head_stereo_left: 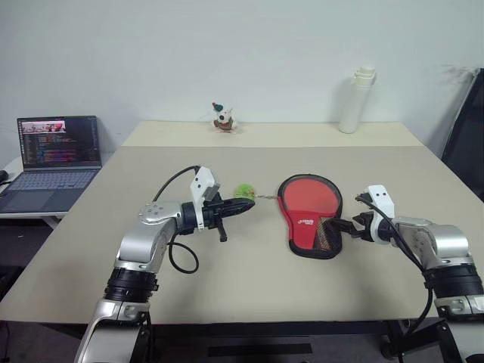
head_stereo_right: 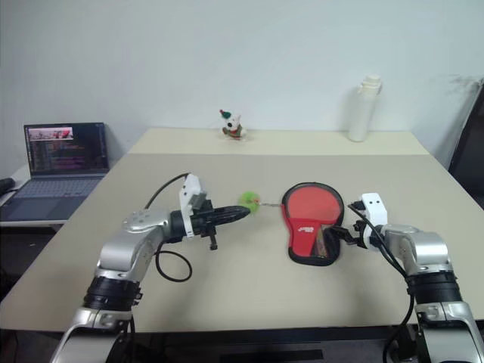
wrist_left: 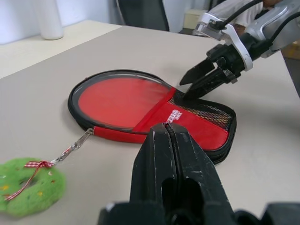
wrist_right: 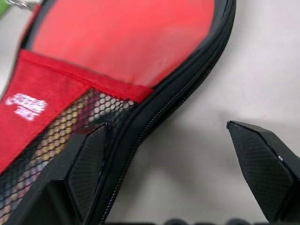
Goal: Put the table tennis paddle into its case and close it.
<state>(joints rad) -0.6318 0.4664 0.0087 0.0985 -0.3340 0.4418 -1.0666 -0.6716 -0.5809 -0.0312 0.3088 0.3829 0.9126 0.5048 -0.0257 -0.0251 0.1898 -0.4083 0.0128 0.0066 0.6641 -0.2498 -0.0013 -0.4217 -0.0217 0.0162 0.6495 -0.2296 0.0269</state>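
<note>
The case lies flat on the table with its red face and black mesh pocket up. A cord joins it to a green fuzzy charm on its left. Something light brown shows through the mesh; I cannot tell whether it is the table tennis paddle. My left gripper is shut and holds nothing. It points level toward the case, with the charm off to its left. My right gripper is open at the case's narrow end. It straddles the zip edge, one finger over the mesh and the other over bare table.
A white bottle and a small toy figure stand at the far side of the table. An open laptop sits on a lower desk to the left. A dark chair is at the right edge.
</note>
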